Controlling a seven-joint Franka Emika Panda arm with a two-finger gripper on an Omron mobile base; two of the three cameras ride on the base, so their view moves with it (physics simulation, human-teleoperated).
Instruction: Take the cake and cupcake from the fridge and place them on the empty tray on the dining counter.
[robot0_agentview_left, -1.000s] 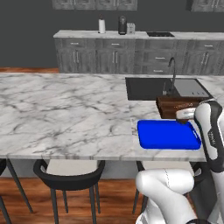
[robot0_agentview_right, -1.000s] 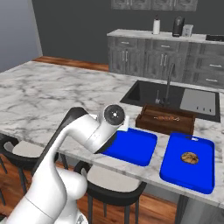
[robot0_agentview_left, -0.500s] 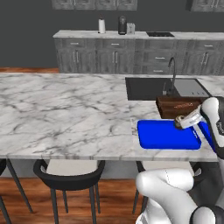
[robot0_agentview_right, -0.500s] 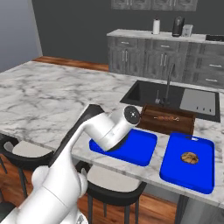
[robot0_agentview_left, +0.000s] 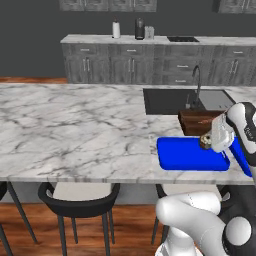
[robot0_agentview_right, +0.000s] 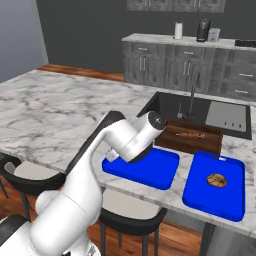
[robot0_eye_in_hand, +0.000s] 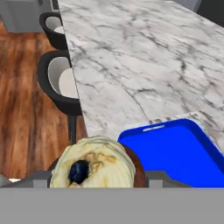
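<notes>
no readable text, label, brand, number or sign shows on anything in these pictures.

Blue tray (robot0_agentview_left: 185, 156) under me is bare across its left and middle, nothing sitting on that part; marble dining counter (robot0_agentview_left: 75, 125) to its left is wide open too. Blockers: dark wooden tray (robot0_agentview_left: 197, 121) butts right up behind the blue one, with the sink faucet (robot0_agentview_left: 196, 82) standing just past it. On my right a second blue tray (robot0_agentview_right: 216, 185) lies alongside, a small round brown item (robot0_agentview_right: 216, 180) in its middle.
</notes>
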